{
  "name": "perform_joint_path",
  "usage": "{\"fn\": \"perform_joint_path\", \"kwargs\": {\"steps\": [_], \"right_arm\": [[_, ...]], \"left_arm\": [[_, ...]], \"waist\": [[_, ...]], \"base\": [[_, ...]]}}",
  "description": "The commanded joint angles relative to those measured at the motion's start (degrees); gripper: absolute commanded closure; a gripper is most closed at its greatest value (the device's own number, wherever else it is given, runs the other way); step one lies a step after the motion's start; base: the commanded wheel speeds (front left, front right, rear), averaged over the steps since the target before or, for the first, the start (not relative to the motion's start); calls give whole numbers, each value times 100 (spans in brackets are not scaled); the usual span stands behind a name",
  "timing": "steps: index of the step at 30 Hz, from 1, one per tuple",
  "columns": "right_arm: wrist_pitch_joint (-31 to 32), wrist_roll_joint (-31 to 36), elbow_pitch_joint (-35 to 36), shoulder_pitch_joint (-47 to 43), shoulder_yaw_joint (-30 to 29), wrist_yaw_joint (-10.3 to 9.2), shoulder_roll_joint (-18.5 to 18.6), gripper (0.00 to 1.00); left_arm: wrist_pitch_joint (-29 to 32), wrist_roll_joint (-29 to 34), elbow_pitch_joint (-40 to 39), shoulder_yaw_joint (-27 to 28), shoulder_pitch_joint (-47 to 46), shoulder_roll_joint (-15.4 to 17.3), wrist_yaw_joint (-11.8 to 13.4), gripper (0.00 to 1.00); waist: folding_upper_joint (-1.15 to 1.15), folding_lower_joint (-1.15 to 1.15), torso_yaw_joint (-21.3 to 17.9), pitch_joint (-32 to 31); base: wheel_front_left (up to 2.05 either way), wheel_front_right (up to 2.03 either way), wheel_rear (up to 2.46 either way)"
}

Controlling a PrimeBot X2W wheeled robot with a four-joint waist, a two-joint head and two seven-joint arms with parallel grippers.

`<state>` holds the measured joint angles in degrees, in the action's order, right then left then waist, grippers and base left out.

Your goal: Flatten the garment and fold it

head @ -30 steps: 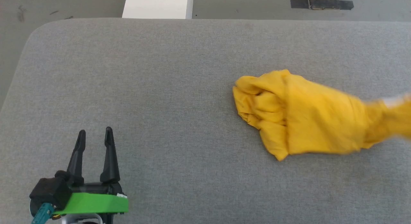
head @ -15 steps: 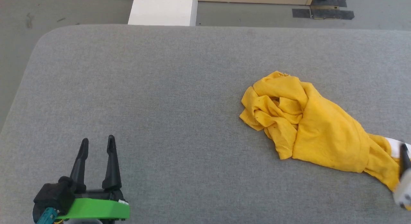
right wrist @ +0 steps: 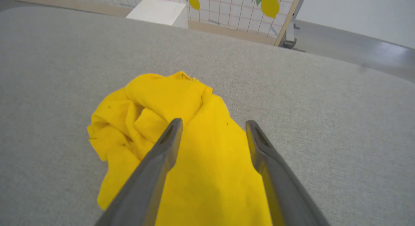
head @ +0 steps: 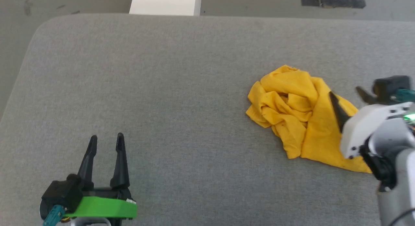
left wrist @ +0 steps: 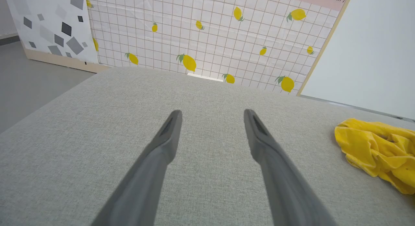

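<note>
Shirt (head: 291, 119) crumpled. Right gripper (head: 343, 91) wide open, empty, over it; left gripper (head: 106, 136) open, empty. Advise pinching an edge, not folds.

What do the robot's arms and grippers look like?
The left gripper has long black tapering jaws, a black body, a green band and a teal connector. The right gripper has similar black jaws, a white housing, a green light and a grey forearm.

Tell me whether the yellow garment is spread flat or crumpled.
Crumpled. The garment lies in a rumpled heap on the grey padded surface, folds piled over one another, no sleeve or neckline laid out flat.
</note>
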<state>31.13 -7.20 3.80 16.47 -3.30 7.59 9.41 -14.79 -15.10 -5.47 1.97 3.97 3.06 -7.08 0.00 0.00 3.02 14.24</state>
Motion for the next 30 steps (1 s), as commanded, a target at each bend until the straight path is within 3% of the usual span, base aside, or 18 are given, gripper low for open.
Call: {"fn": "perform_joint_path", "kwargs": {"steps": [1,3,4,5,9,17,23,27,30], "right_arm": [[128,-2,-209,103,80,-10,-8,0],[317,43,-525,191,174,-10,23,0],[390,78,-685,226,207,-10,53,40],[400,113,-783,256,211,-10,77,100],[276,99,-936,431,291,-10,123,100],[177,-98,-429,1242,960,-10,411,100],[314,-380,-38,1751,1931,-10,409,100],[414,-901,123,1601,2662,-10,251,100],[473,-1288,128,1331,3267,-10,336,100]], "left_arm": [[-21,59,6,-24,-127,-18,-36,0],[-21,61,16,-46,-183,-18,-37,0],[-21,60,26,-57,-213,-18,-38,0],[-21,58,36,-71,-238,-18,-38,0],[-21,25,72,-63,-302,-18,-39,0],[-21,-40,130,-40,-351,-18,-40,0],[-21,-84,148,-124,-400,-18,-40,0],[-21,-102,160,-133,-423,-18,-40,0],[-21,-106,182,-117,-420,-18,-40,0]], "waist": [[0,0,140,162],[0,0,203,244],[0,0,237,281],[0,0,268,308],[0,0,341,355],[0,0,379,288],[0,0,452,307],[0,0,493,346],[0,0,503,359]], "base": [[0,0,0],[0,0,0],[0,0,0],[0,0,0],[0,0,0],[0,0,0],[0,0,0],[0,0,0],[0,0,0]]}}
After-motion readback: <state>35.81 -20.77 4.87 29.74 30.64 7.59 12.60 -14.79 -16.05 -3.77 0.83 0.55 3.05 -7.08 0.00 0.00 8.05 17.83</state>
